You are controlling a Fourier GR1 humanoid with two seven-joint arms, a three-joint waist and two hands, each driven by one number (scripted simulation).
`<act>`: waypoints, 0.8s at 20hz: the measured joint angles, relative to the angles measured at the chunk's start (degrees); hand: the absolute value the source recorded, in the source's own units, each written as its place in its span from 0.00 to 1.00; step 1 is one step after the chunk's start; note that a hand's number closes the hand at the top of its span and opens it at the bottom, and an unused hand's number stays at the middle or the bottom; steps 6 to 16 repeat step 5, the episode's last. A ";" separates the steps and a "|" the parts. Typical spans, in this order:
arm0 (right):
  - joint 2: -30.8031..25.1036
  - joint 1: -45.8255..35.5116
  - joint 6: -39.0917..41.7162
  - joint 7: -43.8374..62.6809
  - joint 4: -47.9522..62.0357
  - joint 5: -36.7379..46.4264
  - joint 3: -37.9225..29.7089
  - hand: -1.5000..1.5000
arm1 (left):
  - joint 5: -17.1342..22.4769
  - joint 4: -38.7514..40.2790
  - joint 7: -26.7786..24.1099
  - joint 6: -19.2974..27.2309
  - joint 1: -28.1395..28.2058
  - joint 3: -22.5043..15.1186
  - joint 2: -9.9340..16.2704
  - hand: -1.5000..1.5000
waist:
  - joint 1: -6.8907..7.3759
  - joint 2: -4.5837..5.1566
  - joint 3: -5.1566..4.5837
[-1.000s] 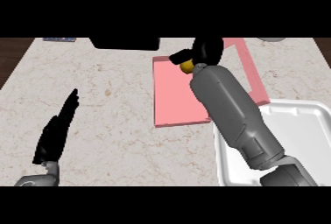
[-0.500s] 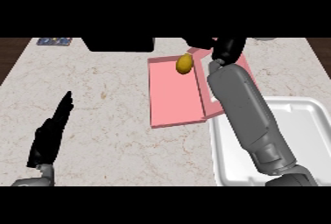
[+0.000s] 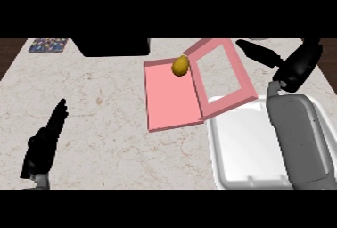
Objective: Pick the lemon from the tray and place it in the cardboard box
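The lemon [image 3: 180,65] lies in the pink box [image 3: 170,98] near its far edge, outside the white tray [image 3: 245,151] at the counter's [image 3: 99,111] near right corner. The right hand [image 3: 289,62] hovers beyond the pink box's right edge, fingers spread, holding nothing. The left hand [image 3: 45,142] rests open near the counter's left edge.

Bare counter [image 3: 112,111] left of centre; pink box [image 3: 172,98] and white tray [image 3: 247,151] block centre and lower right.
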 measured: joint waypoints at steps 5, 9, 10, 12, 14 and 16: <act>-5.19 14.26 6.21 1.23 -18.24 -4.69 -1.37 0.00 | -0.10 -2.22 1.17 -0.28 1.12 -0.06 0.19 0.50 | -0.12 0.00 0.01; -5.19 14.26 6.21 1.23 -18.24 -4.69 -1.37 0.00 | -0.10 -2.22 1.17 -0.28 1.12 -0.06 0.19 0.50 | -0.12 0.00 0.01; -5.19 14.26 6.21 1.23 -18.24 -4.69 -1.37 0.00 | -0.10 -2.22 1.17 -0.28 1.12 -0.06 0.19 0.50 | -0.12 0.00 0.01; -5.19 14.26 6.21 1.23 -18.24 -4.69 -1.37 0.00 | -0.10 -2.22 1.17 -0.28 1.12 -0.06 0.19 0.50 | -0.12 0.00 0.01; -5.19 14.26 6.21 1.23 -18.24 -4.69 -1.37 0.00 | -0.10 -2.22 1.17 -0.28 1.12 -0.06 0.19 0.50 | -0.12 0.00 0.01; -5.19 14.26 6.21 1.23 -18.24 -4.69 -1.37 0.00 | -0.10 -2.22 1.17 -0.28 1.12 -0.06 0.19 0.50 | -0.12 0.00 0.01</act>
